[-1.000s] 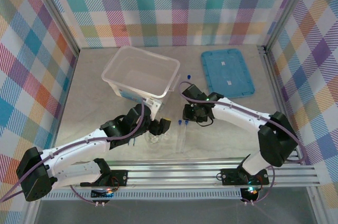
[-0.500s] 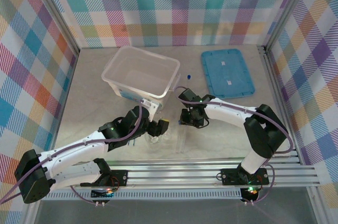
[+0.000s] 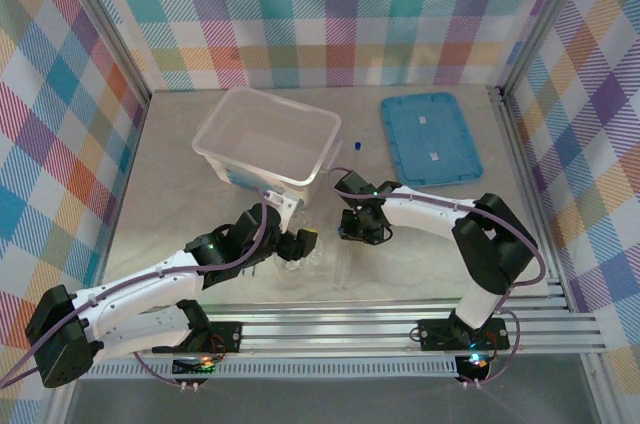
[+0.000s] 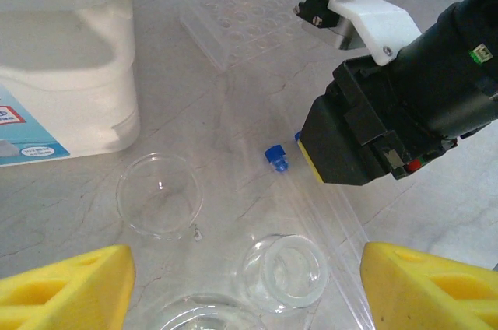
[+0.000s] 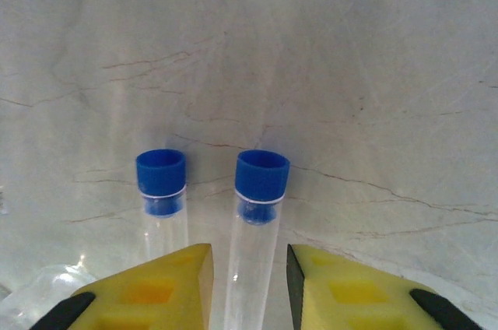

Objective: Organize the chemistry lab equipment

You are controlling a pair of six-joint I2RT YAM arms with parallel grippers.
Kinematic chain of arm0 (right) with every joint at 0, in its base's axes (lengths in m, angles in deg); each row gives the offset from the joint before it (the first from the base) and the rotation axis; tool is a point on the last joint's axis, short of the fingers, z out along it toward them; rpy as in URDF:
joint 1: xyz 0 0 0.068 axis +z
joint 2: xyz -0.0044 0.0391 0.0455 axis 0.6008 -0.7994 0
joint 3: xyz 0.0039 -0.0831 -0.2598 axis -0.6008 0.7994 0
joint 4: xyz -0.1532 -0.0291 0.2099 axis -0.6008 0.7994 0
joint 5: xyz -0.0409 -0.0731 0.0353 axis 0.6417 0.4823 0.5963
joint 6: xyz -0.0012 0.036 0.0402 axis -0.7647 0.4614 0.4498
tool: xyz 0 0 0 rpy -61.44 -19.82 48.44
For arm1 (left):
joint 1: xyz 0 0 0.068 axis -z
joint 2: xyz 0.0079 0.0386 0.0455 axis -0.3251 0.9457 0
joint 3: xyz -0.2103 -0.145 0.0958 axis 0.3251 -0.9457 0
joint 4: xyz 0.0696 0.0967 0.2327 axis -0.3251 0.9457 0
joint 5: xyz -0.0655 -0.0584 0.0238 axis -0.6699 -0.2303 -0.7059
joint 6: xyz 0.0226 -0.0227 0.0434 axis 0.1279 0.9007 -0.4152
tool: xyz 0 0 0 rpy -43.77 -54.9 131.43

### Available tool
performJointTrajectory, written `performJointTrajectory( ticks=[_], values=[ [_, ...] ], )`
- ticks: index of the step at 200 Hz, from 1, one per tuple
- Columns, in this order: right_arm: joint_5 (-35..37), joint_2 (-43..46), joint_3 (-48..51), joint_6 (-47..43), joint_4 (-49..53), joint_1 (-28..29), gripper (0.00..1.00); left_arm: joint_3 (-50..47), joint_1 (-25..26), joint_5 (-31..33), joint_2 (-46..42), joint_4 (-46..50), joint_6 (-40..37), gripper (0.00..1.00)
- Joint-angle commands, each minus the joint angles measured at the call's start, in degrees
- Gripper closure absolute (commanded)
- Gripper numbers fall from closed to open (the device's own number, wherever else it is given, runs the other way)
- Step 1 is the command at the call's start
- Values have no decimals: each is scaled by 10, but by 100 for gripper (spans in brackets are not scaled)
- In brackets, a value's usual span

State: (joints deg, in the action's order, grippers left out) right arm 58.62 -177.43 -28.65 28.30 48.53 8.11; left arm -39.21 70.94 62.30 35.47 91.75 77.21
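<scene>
Two thin clear tubes lie side by side, close but apart, on the pale grey counter [image 5: 350, 73], which is crossed by fine brown veins. Their blue caps point toward the top of the frame. The left tube [image 5: 163, 217] sits left of centre, and its lower length passes behind the yellow finger at the bottom left. The right tube [image 5: 255, 244] runs down into the gap of the right gripper [image 5: 247, 260]. The yellow fingers [image 5: 148, 287] stand on either side of it, with a sliver of counter showing on each side. A clear plastic edge [image 5: 31, 299] glints in the lower left corner.
</scene>
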Motion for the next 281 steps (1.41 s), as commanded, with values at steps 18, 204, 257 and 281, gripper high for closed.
performJointTrajectory(
  ticks=[18,204,257,281],
  values=[
    [3,-21,-8,13,0,8,70,-10,-8,-2,-16,-7,3,24],
    [88,-44,-23,-14,71,11,73,15,-18,-34,13,-8,-1,25],
    [81,-61,-24,-17,61,11,78,30,-8,-32,18,3,-6,25],
    [82,-53,-22,-16,58,10,82,40,-4,-33,24,6,-6,25]
  ],
)
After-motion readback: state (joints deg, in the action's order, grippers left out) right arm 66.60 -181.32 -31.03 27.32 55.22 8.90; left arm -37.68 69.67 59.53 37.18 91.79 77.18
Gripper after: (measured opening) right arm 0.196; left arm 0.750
